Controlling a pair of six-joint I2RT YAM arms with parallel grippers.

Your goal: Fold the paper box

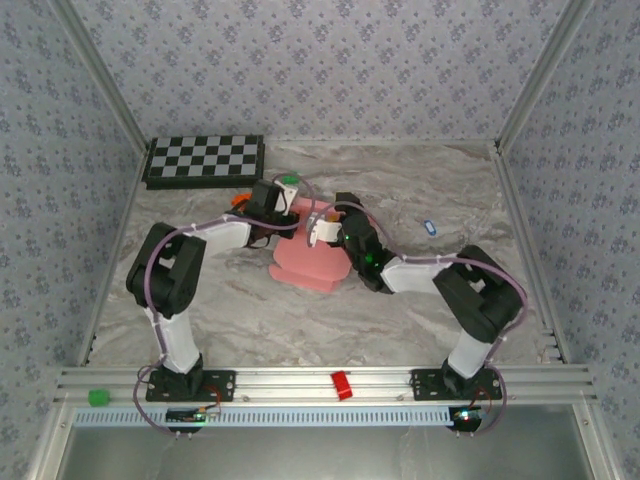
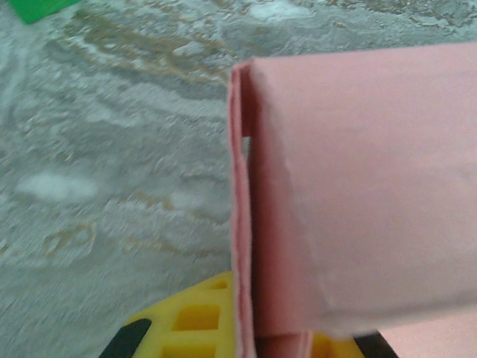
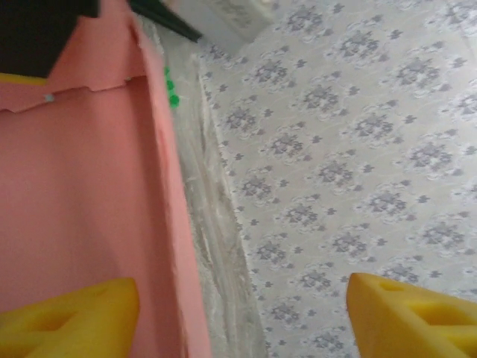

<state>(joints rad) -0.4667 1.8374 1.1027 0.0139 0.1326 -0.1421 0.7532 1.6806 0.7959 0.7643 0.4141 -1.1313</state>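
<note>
Marbled table (image 1: 300, 325) carries the paper box (image 1: 305, 262), right tool (image 3: 242, 298) straddling its wall.

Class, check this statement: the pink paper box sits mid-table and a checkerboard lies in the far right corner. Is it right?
No. The top external view shows the checkerboard in the far left corner; the pink paper box does sit mid-table.

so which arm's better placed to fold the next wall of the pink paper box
Right, probably: the right gripper has open jaws straddling a wall edge of the pink thin-card box, while the left gripper seems occupied bracing the folded side.
</note>
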